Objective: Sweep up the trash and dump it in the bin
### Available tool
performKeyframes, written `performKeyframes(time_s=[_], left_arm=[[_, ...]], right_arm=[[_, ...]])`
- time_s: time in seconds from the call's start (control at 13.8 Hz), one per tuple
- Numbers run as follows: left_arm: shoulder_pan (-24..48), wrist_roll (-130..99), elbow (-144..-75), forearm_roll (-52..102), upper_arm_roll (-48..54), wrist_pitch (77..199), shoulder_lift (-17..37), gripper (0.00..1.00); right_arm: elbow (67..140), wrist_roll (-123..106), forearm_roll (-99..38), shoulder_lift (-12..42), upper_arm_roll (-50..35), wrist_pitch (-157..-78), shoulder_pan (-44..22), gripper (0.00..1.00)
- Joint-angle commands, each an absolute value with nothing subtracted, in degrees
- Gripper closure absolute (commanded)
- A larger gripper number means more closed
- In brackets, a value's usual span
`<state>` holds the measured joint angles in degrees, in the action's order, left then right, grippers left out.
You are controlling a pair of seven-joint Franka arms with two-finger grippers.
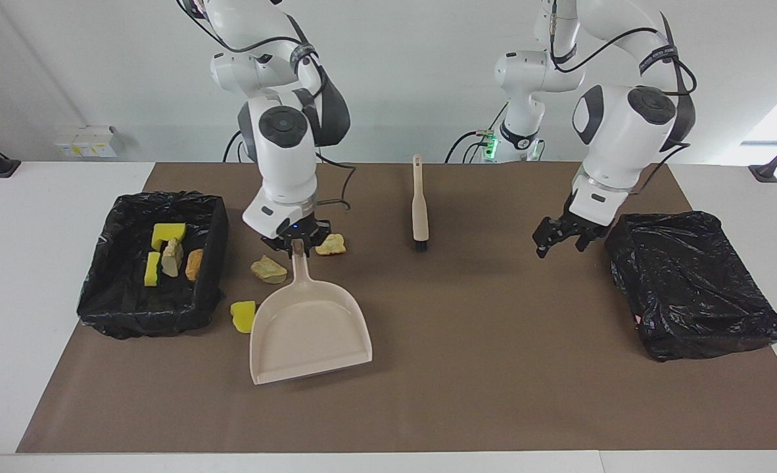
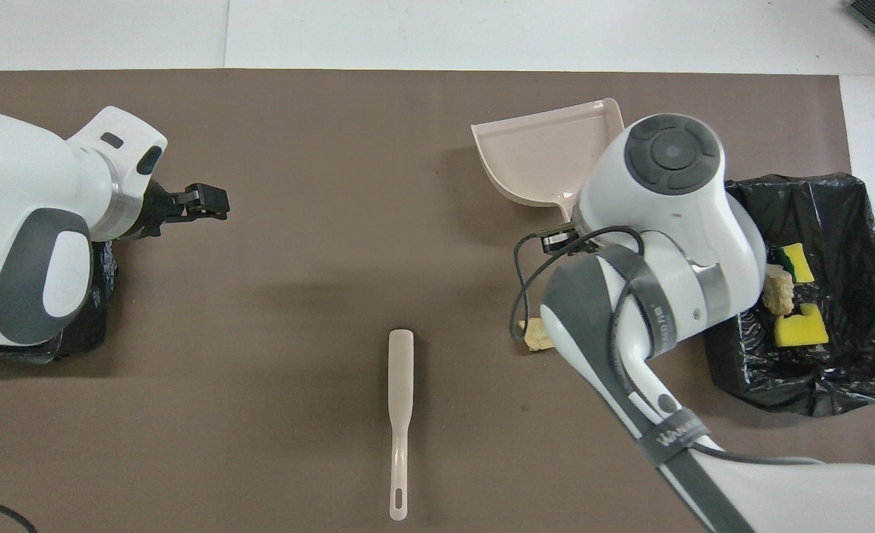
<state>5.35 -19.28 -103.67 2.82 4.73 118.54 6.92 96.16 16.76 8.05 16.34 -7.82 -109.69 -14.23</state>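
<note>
Beside the bin, right fingers clamp the dustpan handle; left fingers spread, unladen.

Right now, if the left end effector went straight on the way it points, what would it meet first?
The left end effector is open and points down, so it would likely meet bare mat first, beside the closed black bag.

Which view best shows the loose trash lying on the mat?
The facing view: three loose scraps lie in plain sight near the dustpan, beside the bin at the right arm's end. In the overhead view the right arm covers that spot; only an edge of one tan scrap shows.
</note>
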Motion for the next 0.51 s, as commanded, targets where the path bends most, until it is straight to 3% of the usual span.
performKeyframes(time_s=[0.0, 0.44], left_arm=[[2.47, -18.46, -96.78, 0.10, 5.45, 116.19, 11.24, 0.00], [0.53, -13.19, -96.50, -1.14, 5.36, 113.39, 11.16, 0.00]], right_arm=[[88.53, 26.59, 7.03, 23.10, -7.56, -110.56, -19.40, 1.00], [77.27, 44.90, 7.47, 34.53, -7.47, -115.57, -29.87, 1.00]])
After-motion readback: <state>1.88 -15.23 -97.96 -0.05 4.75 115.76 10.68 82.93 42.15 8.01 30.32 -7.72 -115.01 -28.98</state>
